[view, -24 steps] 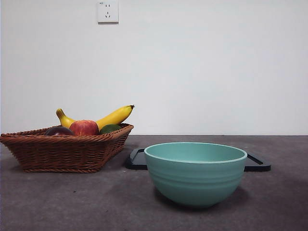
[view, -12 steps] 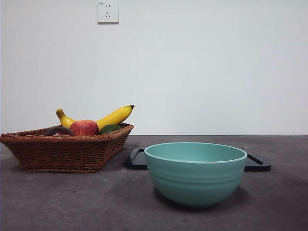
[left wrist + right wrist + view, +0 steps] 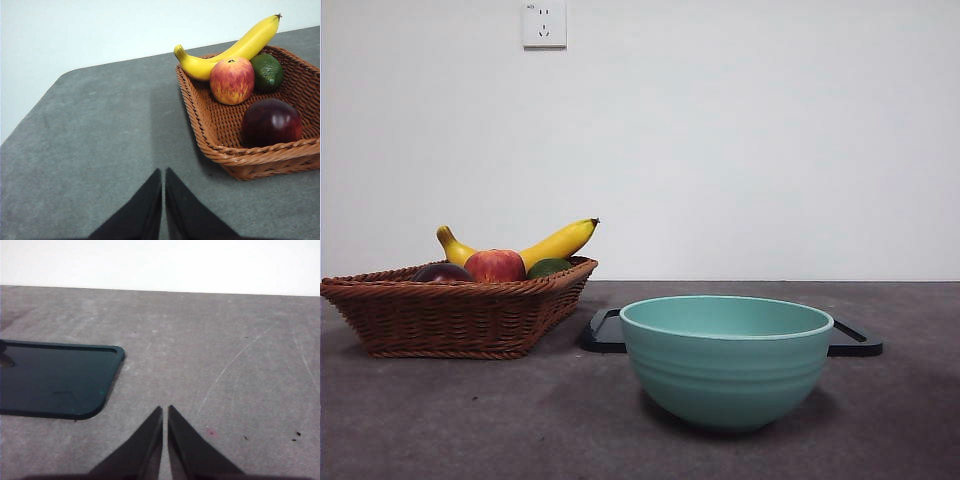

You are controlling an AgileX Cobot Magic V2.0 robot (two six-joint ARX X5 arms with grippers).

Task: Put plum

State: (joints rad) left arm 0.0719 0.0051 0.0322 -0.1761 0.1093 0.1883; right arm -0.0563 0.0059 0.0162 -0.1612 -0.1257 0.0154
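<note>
The dark maroon plum (image 3: 271, 122) lies in the woven brown basket (image 3: 235, 161), near its front rim; in the front view only its top (image 3: 442, 272) shows above the basket's wall (image 3: 450, 318) at the left. My left gripper (image 3: 163, 175) is shut and empty, over bare table beside the basket, apart from the plum. My right gripper (image 3: 165, 412) is shut and empty over the grey table, beside the dark tray (image 3: 50, 380). Neither arm shows in the front view.
A red-yellow apple (image 3: 231, 80), a banana (image 3: 235, 47) and a dark green fruit (image 3: 267, 71) share the basket. A teal bowl (image 3: 726, 360) stands front and centre, with the dark tray (image 3: 850, 340) behind it. A wall with a socket (image 3: 544, 23) stands behind the table.
</note>
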